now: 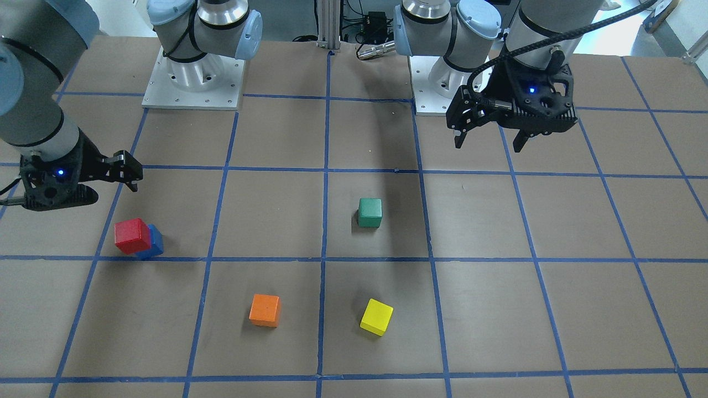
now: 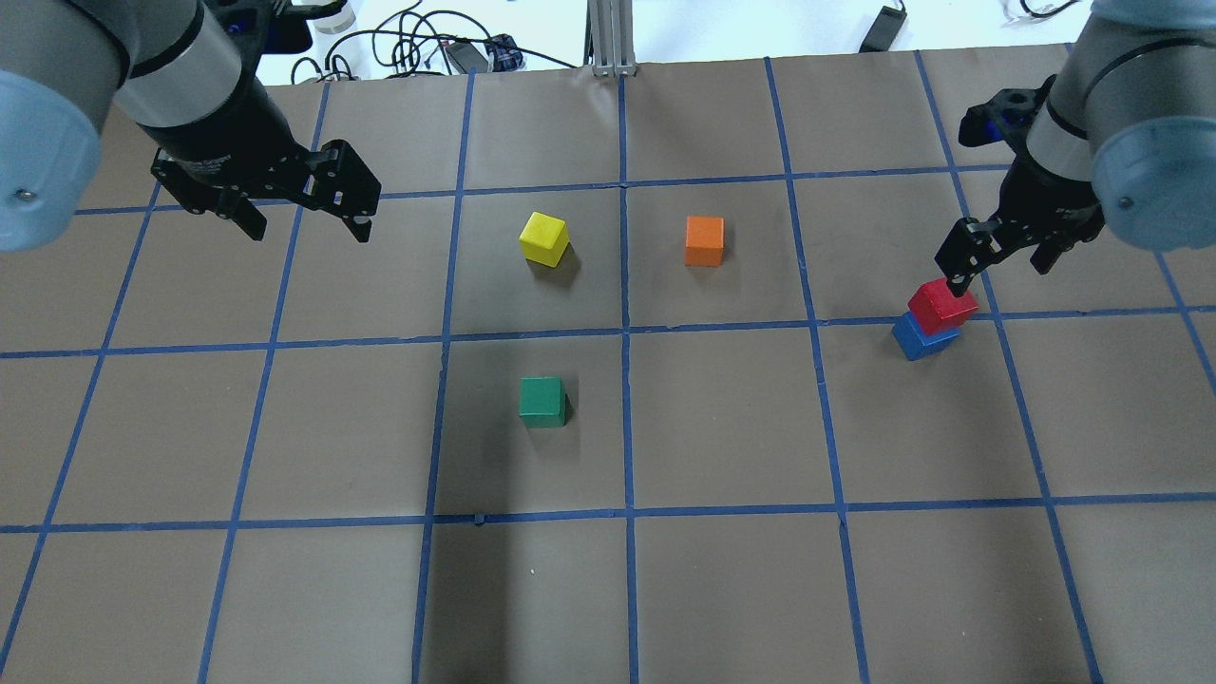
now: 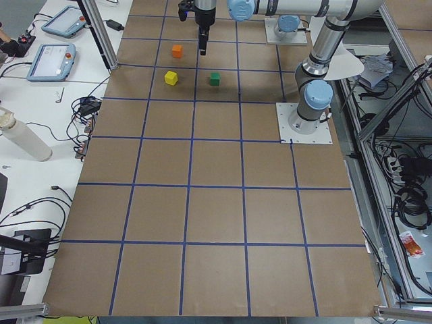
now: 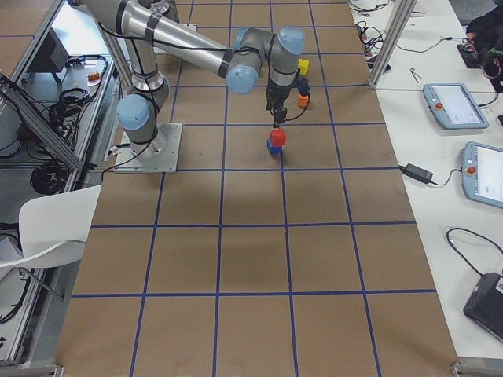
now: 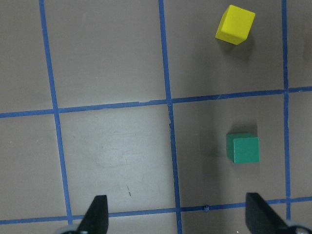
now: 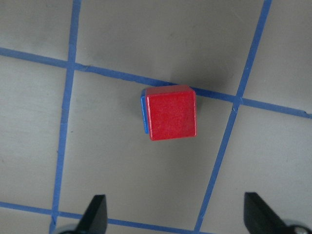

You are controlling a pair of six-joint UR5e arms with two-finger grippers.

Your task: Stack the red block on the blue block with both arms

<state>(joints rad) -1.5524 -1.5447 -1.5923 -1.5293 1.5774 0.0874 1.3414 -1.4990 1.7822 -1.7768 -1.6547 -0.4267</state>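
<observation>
On my brown table (image 1: pixel 553 309), gridded with blue tape (image 1: pixel 325 221), I see a green cube (image 1: pixel 369 213) alone in its square near the middle. Farther from me, an orange cube (image 1: pixel 264 310) and a yellow cube (image 1: pixel 376 317) sit in neighbouring squares, apart, the yellow one askew to the lines.

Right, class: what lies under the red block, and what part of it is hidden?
The blue block lies under the red block. The overhead view shows its sides; the right wrist view shows only a thin blue edge. Most of its top face is covered.
</observation>
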